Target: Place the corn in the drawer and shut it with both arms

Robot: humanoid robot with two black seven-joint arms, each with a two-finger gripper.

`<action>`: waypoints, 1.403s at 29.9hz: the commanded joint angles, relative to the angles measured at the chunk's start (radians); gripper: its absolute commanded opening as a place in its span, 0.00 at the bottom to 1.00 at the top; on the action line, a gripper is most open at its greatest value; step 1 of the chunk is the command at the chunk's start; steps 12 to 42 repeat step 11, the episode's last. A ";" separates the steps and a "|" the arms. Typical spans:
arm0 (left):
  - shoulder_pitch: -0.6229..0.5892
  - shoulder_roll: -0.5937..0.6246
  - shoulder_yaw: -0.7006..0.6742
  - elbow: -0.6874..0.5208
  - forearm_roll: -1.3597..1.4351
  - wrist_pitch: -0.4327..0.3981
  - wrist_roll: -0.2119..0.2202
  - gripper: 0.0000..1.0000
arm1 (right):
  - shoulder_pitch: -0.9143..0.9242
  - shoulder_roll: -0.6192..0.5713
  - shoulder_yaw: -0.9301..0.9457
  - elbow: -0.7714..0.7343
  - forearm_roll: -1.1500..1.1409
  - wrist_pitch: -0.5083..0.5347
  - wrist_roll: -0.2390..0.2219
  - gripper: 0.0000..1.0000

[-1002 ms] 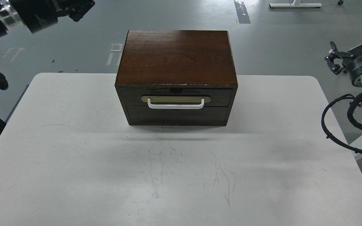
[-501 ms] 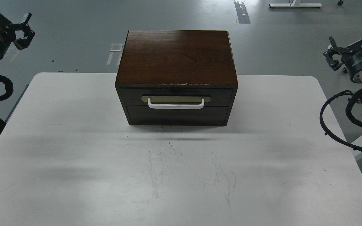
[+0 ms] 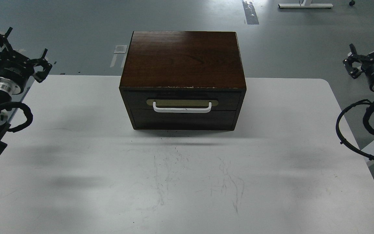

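While the drawer sits pushed flush into the dark wooden cabinet on the white table, we hold our left gripper and right gripper out wide, both with fingers spread and empty. We cannot see the corn.

Dark brown drawer, white handle, scuffed white table.
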 commanded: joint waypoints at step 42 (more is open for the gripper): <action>0.008 -0.040 0.001 0.001 0.001 0.000 -0.001 0.98 | 0.016 0.101 0.004 -0.061 0.002 0.000 0.000 1.00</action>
